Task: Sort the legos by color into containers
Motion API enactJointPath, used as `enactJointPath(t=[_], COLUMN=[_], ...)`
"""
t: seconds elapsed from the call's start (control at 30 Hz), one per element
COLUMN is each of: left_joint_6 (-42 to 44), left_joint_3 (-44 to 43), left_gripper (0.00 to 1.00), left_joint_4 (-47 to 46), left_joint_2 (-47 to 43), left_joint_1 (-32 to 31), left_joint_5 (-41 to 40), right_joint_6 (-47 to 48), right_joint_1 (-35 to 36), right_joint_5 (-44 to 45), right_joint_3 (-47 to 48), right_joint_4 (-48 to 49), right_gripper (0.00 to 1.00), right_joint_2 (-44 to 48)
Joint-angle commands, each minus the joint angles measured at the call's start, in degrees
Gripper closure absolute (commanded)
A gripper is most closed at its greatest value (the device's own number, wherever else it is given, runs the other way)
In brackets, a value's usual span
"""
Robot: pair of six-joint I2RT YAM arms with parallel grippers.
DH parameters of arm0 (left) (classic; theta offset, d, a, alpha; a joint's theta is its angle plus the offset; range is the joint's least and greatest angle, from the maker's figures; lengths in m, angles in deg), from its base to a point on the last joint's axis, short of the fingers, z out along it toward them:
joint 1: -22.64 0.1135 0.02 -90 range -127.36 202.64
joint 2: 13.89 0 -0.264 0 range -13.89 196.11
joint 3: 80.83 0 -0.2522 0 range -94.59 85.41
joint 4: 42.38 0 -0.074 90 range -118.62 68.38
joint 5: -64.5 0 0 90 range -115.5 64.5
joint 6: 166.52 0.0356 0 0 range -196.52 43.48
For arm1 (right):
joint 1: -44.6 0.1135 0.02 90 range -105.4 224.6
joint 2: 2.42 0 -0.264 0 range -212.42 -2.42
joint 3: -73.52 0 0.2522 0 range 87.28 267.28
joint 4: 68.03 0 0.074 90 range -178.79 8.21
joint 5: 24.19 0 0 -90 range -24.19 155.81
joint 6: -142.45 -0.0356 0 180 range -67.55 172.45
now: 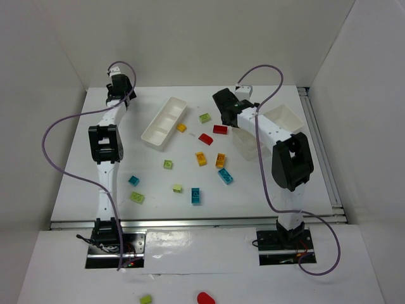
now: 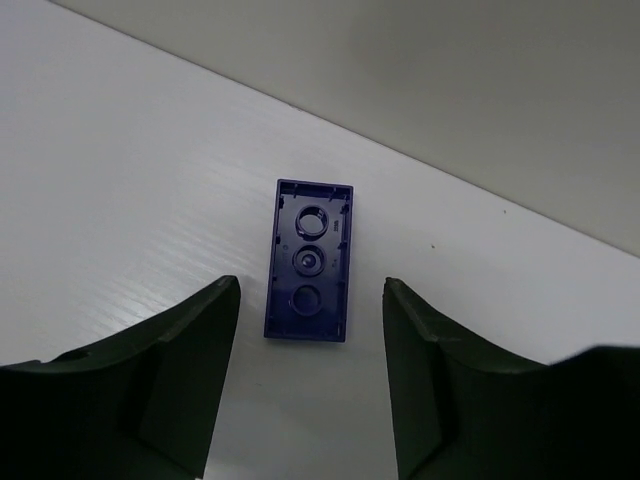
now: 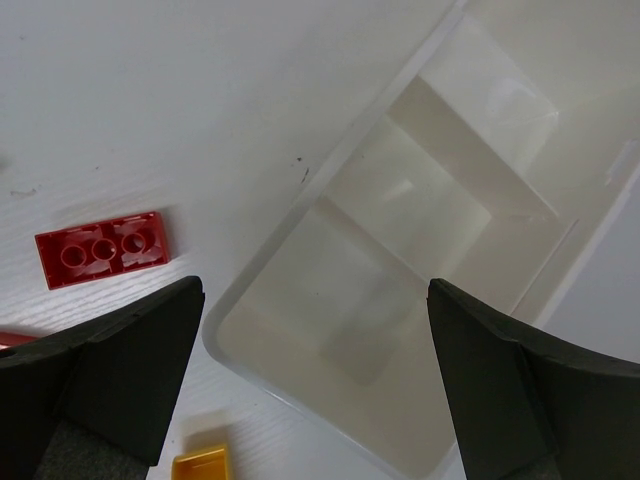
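My left gripper [image 2: 310, 292] is open, low over the table's far left corner [image 1: 118, 84]. A purple brick [image 2: 308, 260] lies upside down there, its near end between my fingertips, untouched. My right gripper [image 3: 315, 290] is open and empty above the near end compartment of the right tray [image 3: 330, 180]; it shows in the top view [image 1: 225, 104]. A red brick [image 3: 102, 248] lies left of that tray, and an orange-yellow one [image 3: 203, 465] lies near its corner. The left tray [image 1: 163, 122] stands at the back centre. The compartments I can see hold no bricks.
Loose bricks lie across the middle: green [image 1: 204, 118], orange [image 1: 181, 127], red [image 1: 205, 138], yellow [image 1: 200, 158], cyan [image 1: 225, 176], cyan [image 1: 196, 196], green [image 1: 137, 197]. White walls close in the back and sides. A green brick [image 1: 145, 299] and a red one [image 1: 205, 297] lie off the table in front.
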Motion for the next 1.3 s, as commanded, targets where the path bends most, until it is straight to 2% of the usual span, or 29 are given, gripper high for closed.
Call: enactJointPath(t=[0.0,0.07,0.1,0.17,0.23,0.43,0.47,0.5,0.53,0.63,0.7,0.8,1.27], left_joint_6=[1.79,2.49,3.37,3.99,3.99,5.05,5.05,5.05,5.57,5.58,5.58,6.10,7.16], left_joint_3=[-2.31,-3.18,-3.19,-3.72,-3.72,-4.95,-4.95,-4.95,-4.95,-4.95,-4.95,-4.95,-6.00], left_gripper=[0.28,0.28,0.33,0.34,0.39,0.46,0.44,0.35,0.30,0.25,0.28,0.38,0.47], left_joint_4=[-2.18,-2.18,-2.18,-1.40,0.36,2.21,3.00,4.40,4.41,4.41,4.41,4.41,4.41], left_joint_2=[1.13,1.13,1.74,1.75,1.75,1.75,1.75,1.75,1.75,1.75,2.27,2.27,2.80], left_joint_1=[0.35,-0.26,-0.26,-0.88,-0.88,-0.88,-0.88,-0.88,-0.88,-0.88,-0.88,-0.88,-0.88], left_joint_5=[0.04,-1.80,-1.81,-3.12,-3.65,-2.95,-2.95,-2.34,-2.34,-1.81,-1.81,-1.28,1.09], right_joint_6=[-1.23,-1.23,-1.23,-1.23,-0.71,-0.70,-0.70,-0.70,-0.70,-0.18,-0.18,0.35,1.41], right_joint_1=[-0.28,-0.28,-0.28,-0.28,-0.28,-0.81,-0.81,-0.81,-0.81,-0.81,-0.81,-0.81,-1.34], right_joint_5=[2.33,2.33,2.33,2.33,2.33,1.72,1.72,1.72,1.72,1.72,1.72,1.72,1.72], right_joint_3=[2.69,2.69,2.69,3.21,3.22,3.22,3.74,3.75,3.75,4.36,4.97,5.59,6.65], right_joint_4=[-1.42,-1.42,-1.42,-1.42,-1.42,-1.42,-1.42,-1.42,-1.42,-0.89,-0.89,-0.89,-0.89], right_gripper=[0.00,0.00,0.00,0.00,0.00,0.00,0.00,0.00,0.00,0.00,0.00,0.00,0.00], right_joint_2=[-0.10,-0.10,-0.10,-0.10,-0.62,-1.68,-1.68,-2.21,-2.21,-2.74,-3.35,-3.88,-5.55])
